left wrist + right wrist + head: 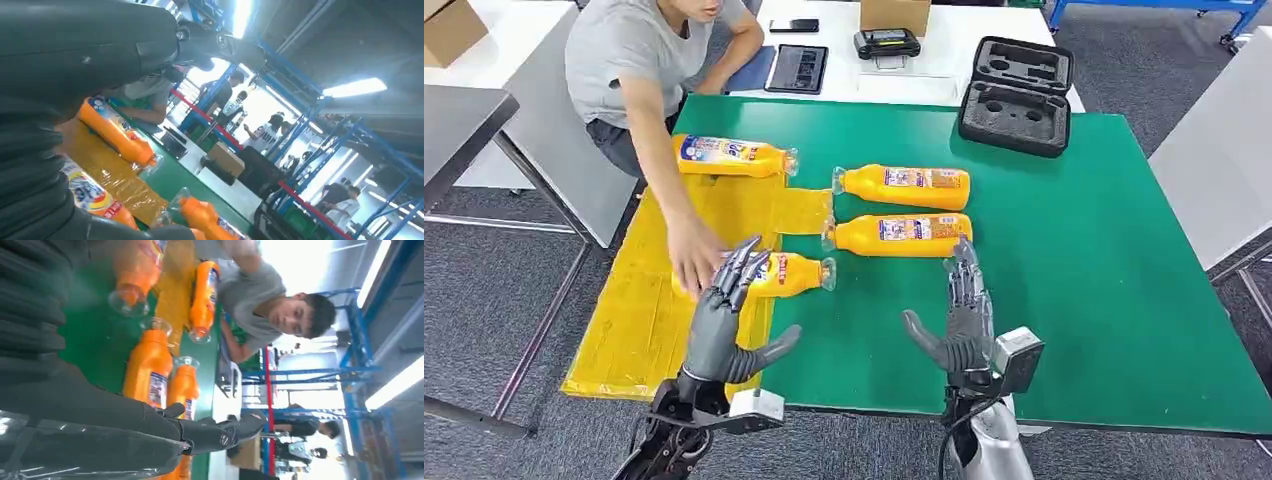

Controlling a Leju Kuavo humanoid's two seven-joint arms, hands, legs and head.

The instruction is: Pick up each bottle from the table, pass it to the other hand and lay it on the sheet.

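Left robot hand [729,320] and right robot hand [959,320] — both spread, holding nothing — hover over the green surface [1104,250]; four bottles [904,234] lie there, two on the yellow sheet [639,320].

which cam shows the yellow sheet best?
Head view: the yellow sheet lies whole across the table's left edge, two bottles on it. Left wrist view shows a strip beside a bottle; right wrist view a blurred patch.
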